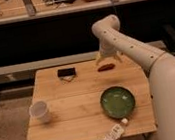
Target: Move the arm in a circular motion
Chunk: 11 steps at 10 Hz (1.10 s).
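I am looking across the wooden surface (75, 125) from its near edge, where a white bottle (112, 137) is lying on its side with one end poking past the lip. Just beyond it a green bowl (117, 101) is sitting right of centre, showing only its own glazed inside. A white cup (40, 112) is standing upright near the left edge, and I cannot tell what it holds. Bare wood is lying open between cup and bowl.

The arm (145, 58) is rising along the right side as a thick white tube, bending at a rounded joint over the far edge. Its gripper (107, 57) is hanging there, pointing down, well above a small reddish thing (106, 67). A black object (67, 73) is lying to the left. The gripper is wide open and is not holding anything. Dark shelving (21, 17) is running close behind the far edge.
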{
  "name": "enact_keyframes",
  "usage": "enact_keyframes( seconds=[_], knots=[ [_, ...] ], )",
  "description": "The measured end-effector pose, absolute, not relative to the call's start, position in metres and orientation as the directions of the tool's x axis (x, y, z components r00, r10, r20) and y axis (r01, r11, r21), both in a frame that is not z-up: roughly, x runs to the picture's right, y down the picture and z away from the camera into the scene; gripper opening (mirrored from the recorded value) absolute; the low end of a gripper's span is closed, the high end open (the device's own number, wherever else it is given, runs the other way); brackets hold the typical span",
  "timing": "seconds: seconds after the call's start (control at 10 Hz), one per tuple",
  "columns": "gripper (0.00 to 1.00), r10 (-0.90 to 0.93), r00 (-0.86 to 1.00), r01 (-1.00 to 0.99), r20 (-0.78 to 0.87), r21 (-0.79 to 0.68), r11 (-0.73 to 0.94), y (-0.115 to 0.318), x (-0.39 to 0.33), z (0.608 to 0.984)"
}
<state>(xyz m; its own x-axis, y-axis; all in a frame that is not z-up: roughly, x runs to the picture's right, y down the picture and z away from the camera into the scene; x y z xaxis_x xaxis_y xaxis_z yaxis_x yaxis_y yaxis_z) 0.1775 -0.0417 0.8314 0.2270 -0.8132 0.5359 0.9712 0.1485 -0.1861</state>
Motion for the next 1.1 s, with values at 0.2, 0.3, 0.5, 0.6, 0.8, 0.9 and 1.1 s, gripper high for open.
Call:
enact_keyframes(
  seconds=[0.2, 0.3, 0.5, 0.6, 0.8, 0.9, 1.1],
  knots=[
    [0.8, -0.797, 0.328, 0.939, 0.507, -0.264, 0.218, -0.025, 0.22, 0.791],
    [0.8, -0.784, 0.359, 0.928, 0.507, -0.282, 0.242, -0.013, 0.228, 0.775],
    [0.8, -0.758, 0.407, 0.909, 0.51, -0.308, 0.281, 0.016, 0.234, 0.745],
    [0.8, -0.725, 0.454, 0.888, 0.517, -0.331, 0.32, 0.058, 0.23, 0.705],
    [0.8, -0.689, 0.467, 0.883, 0.554, -0.338, 0.327, 0.113, 0.204, 0.661],
    [0.8, -0.678, 0.455, 0.89, 0.577, -0.322, 0.323, 0.129, 0.186, 0.65],
    [0.8, -0.677, 0.379, 0.925, 0.63, -0.238, 0.296, 0.154, 0.126, 0.636]
  ],
)
